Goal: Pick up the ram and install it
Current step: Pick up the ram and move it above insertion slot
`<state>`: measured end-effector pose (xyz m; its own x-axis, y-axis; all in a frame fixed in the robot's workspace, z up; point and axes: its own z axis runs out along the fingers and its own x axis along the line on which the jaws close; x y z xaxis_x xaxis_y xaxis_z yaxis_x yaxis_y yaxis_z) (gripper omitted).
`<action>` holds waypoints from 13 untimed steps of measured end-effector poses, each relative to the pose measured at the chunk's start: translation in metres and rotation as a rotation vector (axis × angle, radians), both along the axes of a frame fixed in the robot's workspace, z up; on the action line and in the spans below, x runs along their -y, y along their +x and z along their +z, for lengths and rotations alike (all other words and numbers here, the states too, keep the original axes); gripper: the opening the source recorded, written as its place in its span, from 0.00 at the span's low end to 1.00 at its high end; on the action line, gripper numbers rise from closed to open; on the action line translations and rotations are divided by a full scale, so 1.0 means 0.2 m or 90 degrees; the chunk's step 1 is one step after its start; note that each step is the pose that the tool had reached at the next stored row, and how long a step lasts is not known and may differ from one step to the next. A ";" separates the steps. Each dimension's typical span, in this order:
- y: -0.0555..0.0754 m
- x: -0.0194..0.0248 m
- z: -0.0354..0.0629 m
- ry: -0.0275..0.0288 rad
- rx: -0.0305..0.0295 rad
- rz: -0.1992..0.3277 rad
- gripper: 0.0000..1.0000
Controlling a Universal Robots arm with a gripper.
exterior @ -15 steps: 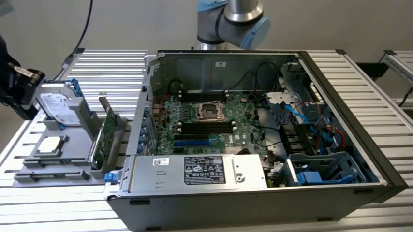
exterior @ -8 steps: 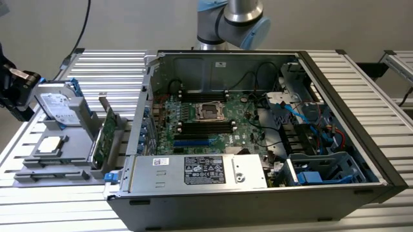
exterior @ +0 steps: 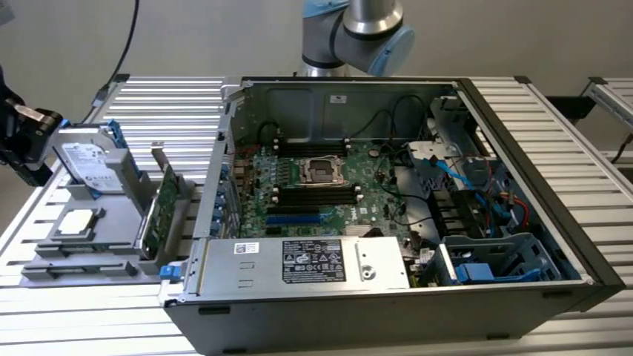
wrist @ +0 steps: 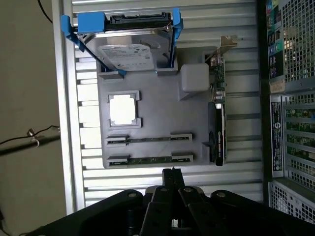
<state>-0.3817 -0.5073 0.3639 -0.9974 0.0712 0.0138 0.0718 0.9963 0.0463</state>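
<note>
Two ram sticks stand on edge in the grey holder tray (wrist: pixel 157 118), one (wrist: pixel 147 139) beside the other (wrist: pixel 147 160), both seen as thin green strips. My gripper (wrist: pixel 172 172) hangs above the slatted table just off the tray's ram end, fingers shut together with nothing between them. In the exterior view the tray (exterior: pixel 109 215) sits at the left, with the ram rails (exterior: pixel 79 261) at its front. The open computer case (exterior: pixel 396 193) shows the motherboard's black memory slots (exterior: pixel 314 195) beside the CPU socket (exterior: pixel 322 170).
The tray also carries a silver hard drive with blue rails (wrist: pixel 128 49), a CPU chip (wrist: pixel 122 109) and a wider green card with a metal bracket (wrist: pixel 219 108). The case wall (wrist: pixel 290 98) runs alongside. My black gripper hangs at the exterior view's left edge.
</note>
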 end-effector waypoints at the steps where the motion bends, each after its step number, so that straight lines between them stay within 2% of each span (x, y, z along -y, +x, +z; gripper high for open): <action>1: 0.00 0.000 0.000 0.0000 0.0000 0.000 0.11; 4: 0.00 0.000 -0.005 0.0001 0.0000 0.010 0.11; 13: 0.00 0.000 -0.030 0.0001 0.0000 0.114 0.11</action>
<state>-0.3822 -0.5073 0.3579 -0.9941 -0.1077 0.0139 -0.1069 0.9932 0.0464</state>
